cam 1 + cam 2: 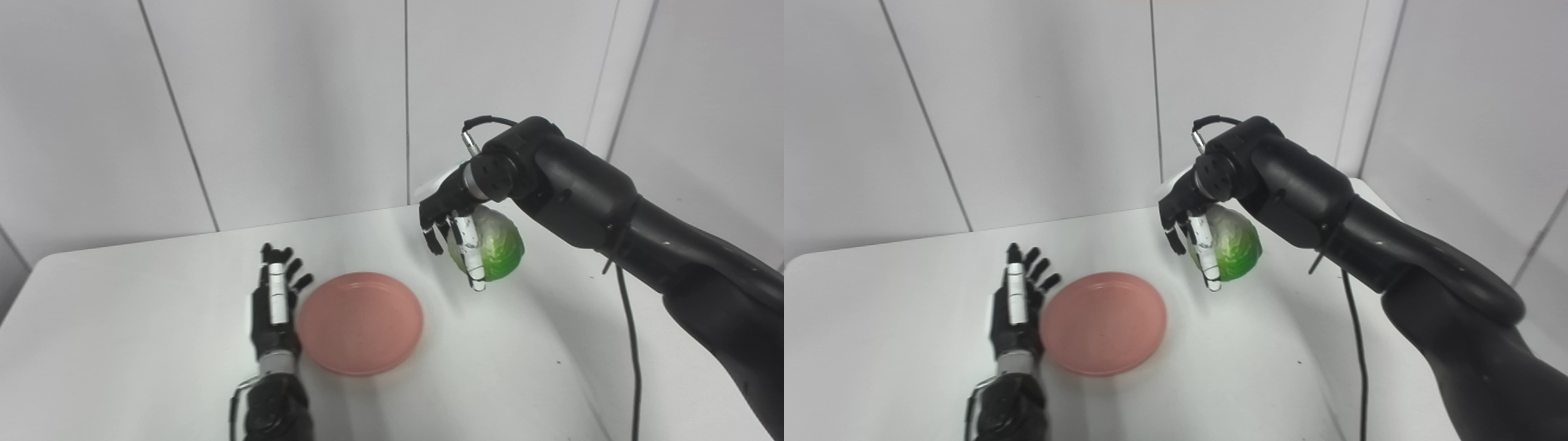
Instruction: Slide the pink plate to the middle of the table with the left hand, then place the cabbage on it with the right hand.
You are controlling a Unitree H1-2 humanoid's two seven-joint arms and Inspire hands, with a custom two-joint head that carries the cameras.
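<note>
A white table [122, 306] with rounded corners stood against pale wall panels [294, 110] split by thin dark seams.

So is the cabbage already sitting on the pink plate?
No, the right hand holds the cabbage in the air beside the empty pink plate.

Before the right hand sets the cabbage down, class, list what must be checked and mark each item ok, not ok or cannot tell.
1. Right hand holds the cabbage: ok.
2. Cabbage lifted off the table: ok.
3. Pink plate bare: ok.
4. Plate in the table's middle: ok, roughly.
5. Left hand off the plate: cannot tell; it lies open along the plate's left rim.
6. Cabbage above the plate: not ok; it hangs to the plate's right.
</note>
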